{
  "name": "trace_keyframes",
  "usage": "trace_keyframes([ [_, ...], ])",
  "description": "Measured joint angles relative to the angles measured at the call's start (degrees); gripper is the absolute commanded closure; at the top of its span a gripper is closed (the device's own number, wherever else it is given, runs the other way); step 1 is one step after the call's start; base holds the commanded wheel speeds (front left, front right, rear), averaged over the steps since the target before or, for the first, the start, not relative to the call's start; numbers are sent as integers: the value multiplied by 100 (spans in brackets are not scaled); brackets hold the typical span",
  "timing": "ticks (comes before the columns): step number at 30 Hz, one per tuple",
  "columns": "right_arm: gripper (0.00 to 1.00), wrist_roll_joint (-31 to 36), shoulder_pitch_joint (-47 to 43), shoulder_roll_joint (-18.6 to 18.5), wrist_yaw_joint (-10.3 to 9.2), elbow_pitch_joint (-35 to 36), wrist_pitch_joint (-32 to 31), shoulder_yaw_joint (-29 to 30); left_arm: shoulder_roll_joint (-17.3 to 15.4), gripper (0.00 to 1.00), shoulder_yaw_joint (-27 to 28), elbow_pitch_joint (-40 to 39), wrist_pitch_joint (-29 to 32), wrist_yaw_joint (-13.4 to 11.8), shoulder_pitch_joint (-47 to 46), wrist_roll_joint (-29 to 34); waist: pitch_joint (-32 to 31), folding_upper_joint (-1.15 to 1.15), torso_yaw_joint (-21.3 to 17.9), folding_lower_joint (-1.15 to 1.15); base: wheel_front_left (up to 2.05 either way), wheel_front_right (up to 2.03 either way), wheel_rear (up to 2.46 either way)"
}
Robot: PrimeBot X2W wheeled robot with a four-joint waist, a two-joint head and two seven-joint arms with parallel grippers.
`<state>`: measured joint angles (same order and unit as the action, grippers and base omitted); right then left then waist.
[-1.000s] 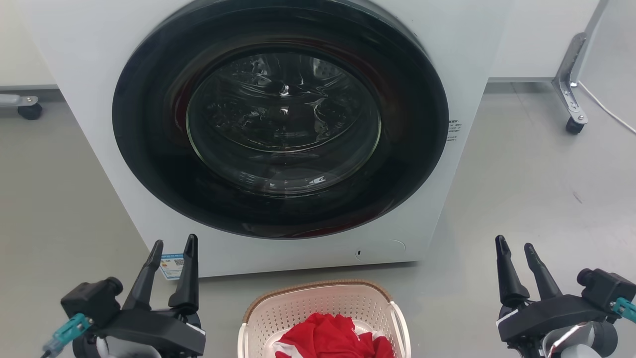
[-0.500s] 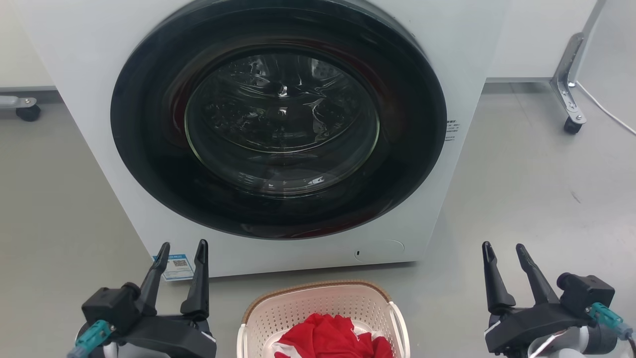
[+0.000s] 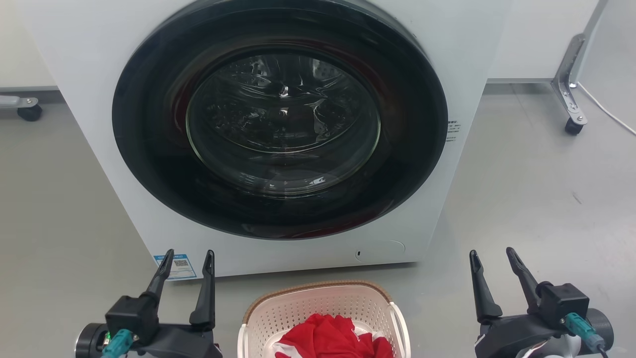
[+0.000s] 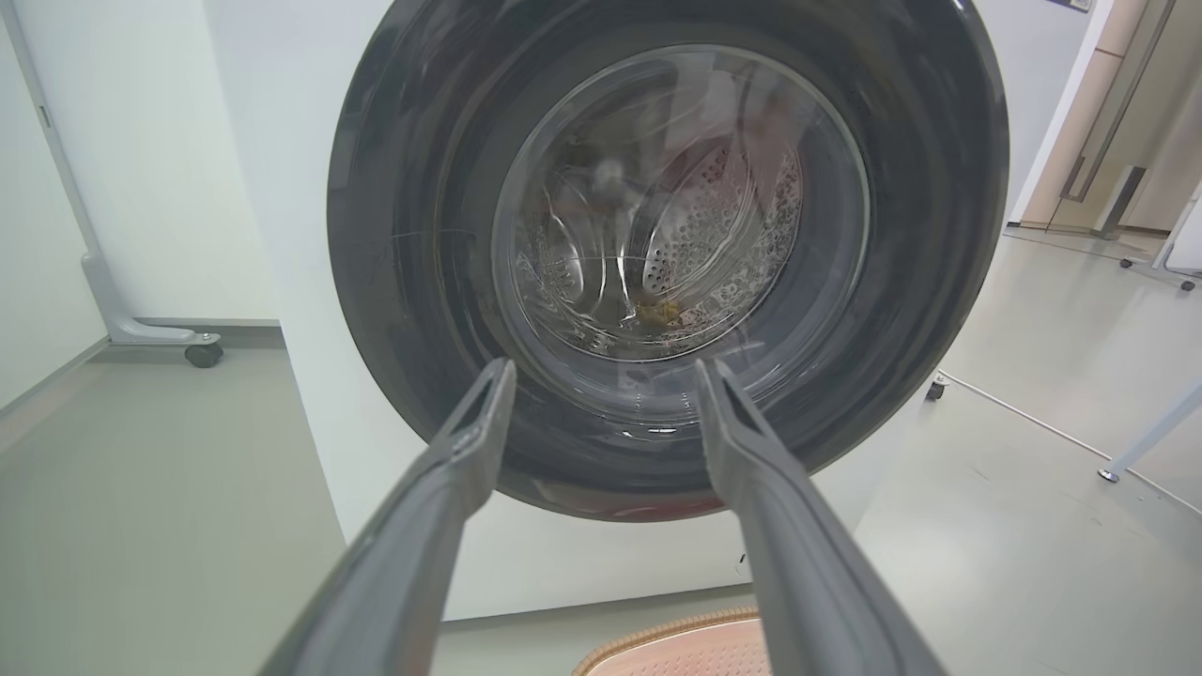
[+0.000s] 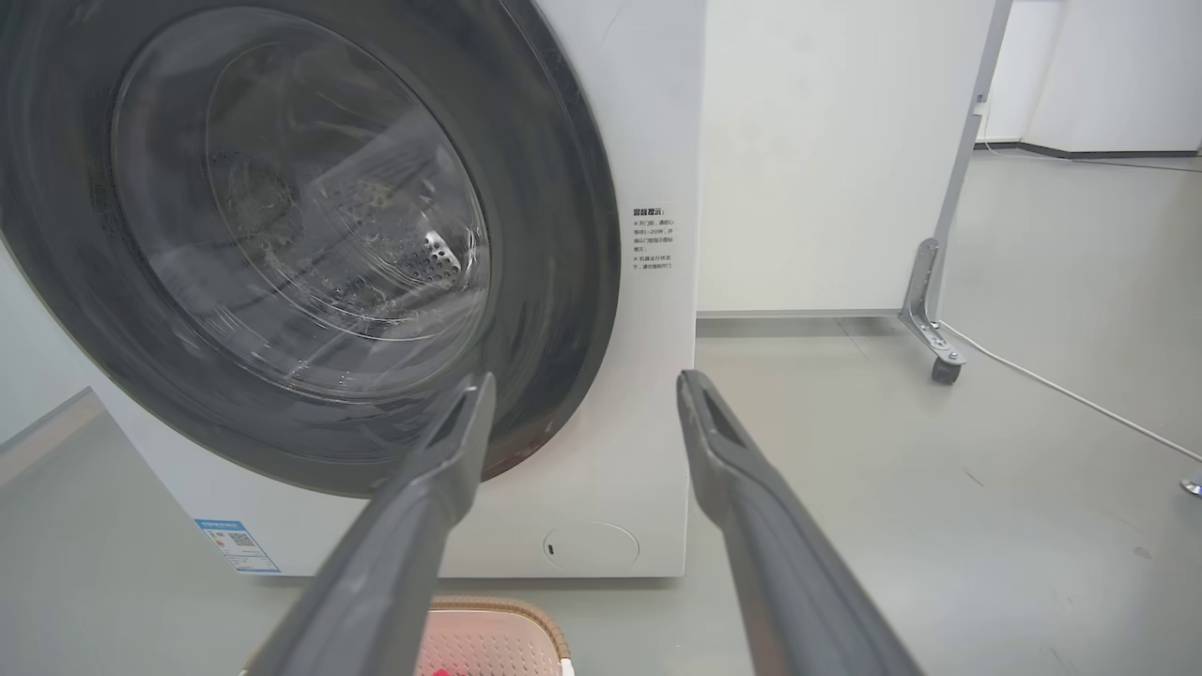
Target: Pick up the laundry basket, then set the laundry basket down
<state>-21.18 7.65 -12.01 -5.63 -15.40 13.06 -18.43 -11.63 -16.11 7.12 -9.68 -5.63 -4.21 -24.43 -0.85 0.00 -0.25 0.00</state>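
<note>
laundry basket (image 3: 323,308) on floor, both hands apart, empty

Washer (image 3: 89,74): white front-loader on grey floor (image 3: 536,199). Door (image 3: 280,119): round, dark rim, glass centre, shut; perforated metal drum (image 4: 714,216) behind the glass. Blue label (image 3: 175,266) at the front's lower left corner; round flap (image 3: 380,248) at lower right; small text sticker (image 3: 453,130) beside the door. Red cloth (image 3: 328,338) at bottom centre. Castered metal leg (image 3: 571,74) and white cable (image 3: 606,112) at far right; caster (image 3: 30,110) at far left.
</note>
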Motion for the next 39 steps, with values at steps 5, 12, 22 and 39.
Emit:
trace_keyframes([
  [5,0,245,0,-5,-64,-43,74,-56,-34,0,-89,-7,-8,-45,0,272,-1,0,-2,0,0,0,0],
  [12,0,359,1,-7,-99,-125,123,-23,-34,0,-48,-7,-47,-94,4,386,1,0,-13,0,0,0,0],
  [22,0,328,1,7,-99,-182,123,25,-2,0,42,32,53,-98,16,336,4,0,-22,0,0,0,0],
  [39,0,327,1,36,-93,-241,123,7,30,0,43,101,177,-100,109,341,23,0,-16,0,0,0,0],
])
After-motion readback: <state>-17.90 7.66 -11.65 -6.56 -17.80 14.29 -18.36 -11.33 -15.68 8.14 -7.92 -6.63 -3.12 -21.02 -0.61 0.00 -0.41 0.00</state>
